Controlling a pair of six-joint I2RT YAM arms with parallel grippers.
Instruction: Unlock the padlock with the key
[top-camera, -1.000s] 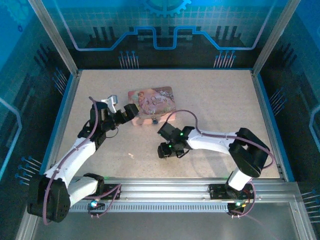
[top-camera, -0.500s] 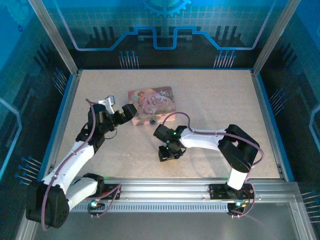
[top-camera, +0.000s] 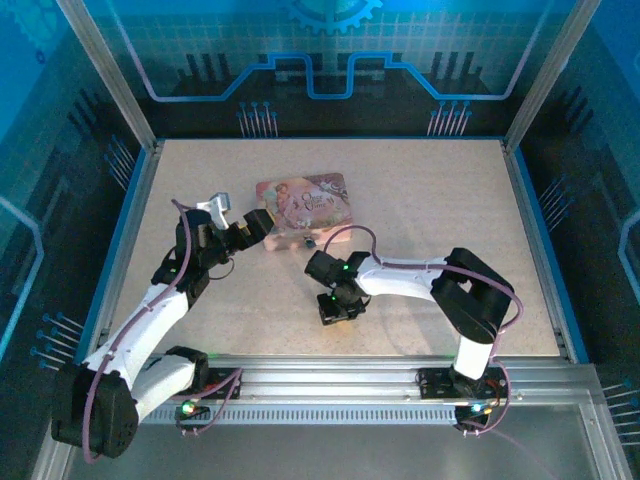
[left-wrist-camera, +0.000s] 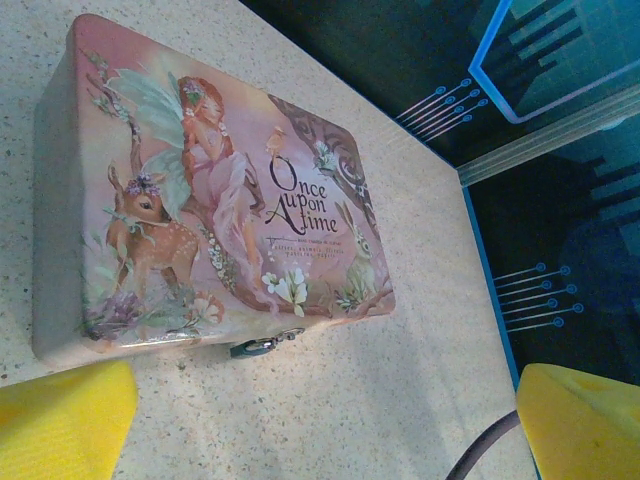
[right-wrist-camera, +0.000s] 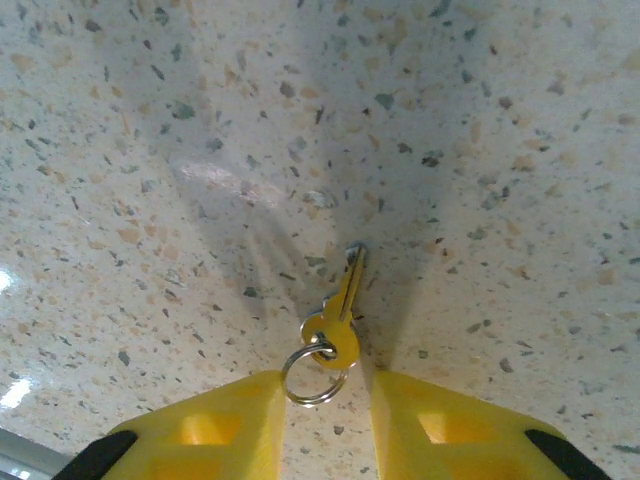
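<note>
The speckled beige tabletop (top-camera: 430, 200) carries a pink rectangular tin box with a fairy picture (left-wrist-camera: 210, 190), and the left tool (left-wrist-camera: 320, 430) hovers just beside its near left corner, yellow fingers wide apart with nothing between them. The right tool (right-wrist-camera: 328, 398) points down at the tabletop, its fingers a little apart and gripping nothing. The small pale metal padlock (left-wrist-camera: 262, 346) hangs at the front edge of the box, apart from the small yellowish metal key (right-wrist-camera: 345, 300), which lies flat on the tabletop with its silver ring (right-wrist-camera: 314, 375) between the tips of the right tool.
</note>
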